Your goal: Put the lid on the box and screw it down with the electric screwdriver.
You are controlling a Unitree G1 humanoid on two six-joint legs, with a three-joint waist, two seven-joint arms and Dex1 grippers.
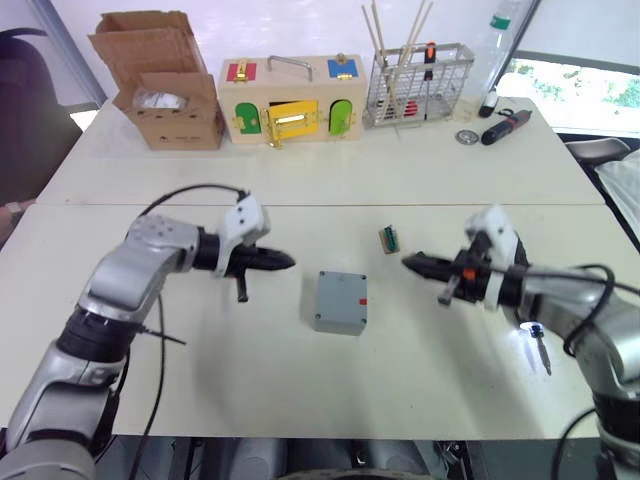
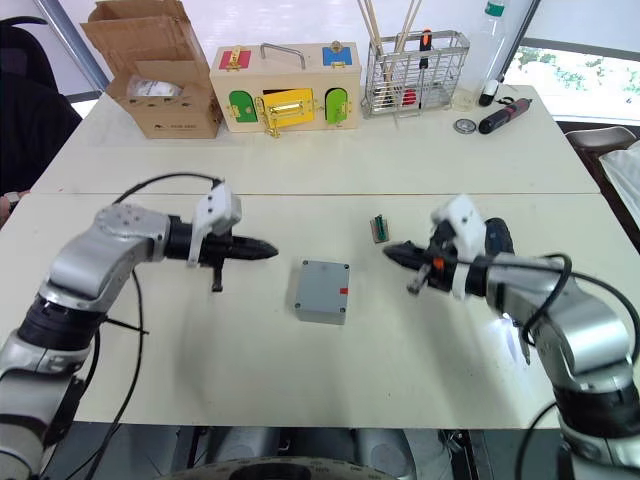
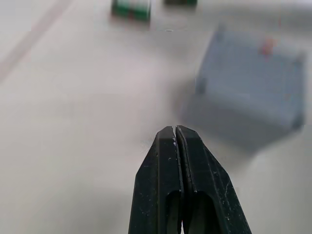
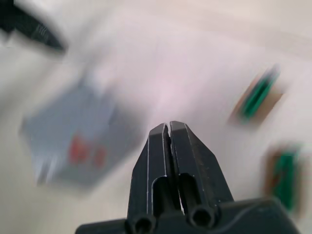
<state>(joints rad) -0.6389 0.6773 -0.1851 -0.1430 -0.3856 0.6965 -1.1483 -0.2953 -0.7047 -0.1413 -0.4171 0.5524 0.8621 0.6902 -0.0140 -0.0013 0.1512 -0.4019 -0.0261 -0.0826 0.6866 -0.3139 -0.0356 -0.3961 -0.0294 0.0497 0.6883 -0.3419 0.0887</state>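
Note:
The grey box (image 1: 338, 300) with a red tab on its side stands mid-table. Its top is flat and closed, so the lid (image 2: 324, 282) seems to lie flush on it. My left gripper (image 1: 288, 262) is shut and empty a little left of the box, pointing at it; its closed tips (image 3: 176, 129) show the same. At about the same distance to the right is my right gripper (image 1: 408, 262), also shut on nothing and facing the box. The electric screwdriver (image 2: 497, 238) lies under my right forearm, its lit tip and thin bit (image 1: 541, 355) pointing toward the front edge.
A small green part (image 1: 390, 239) lies just behind the box. Along the back stand a cardboard box (image 1: 160, 85), a wooden box with coloured doors (image 1: 290, 100) and a wire basket (image 1: 415, 85). A black-and-red pen-like tool (image 1: 505, 127) lies at the back right.

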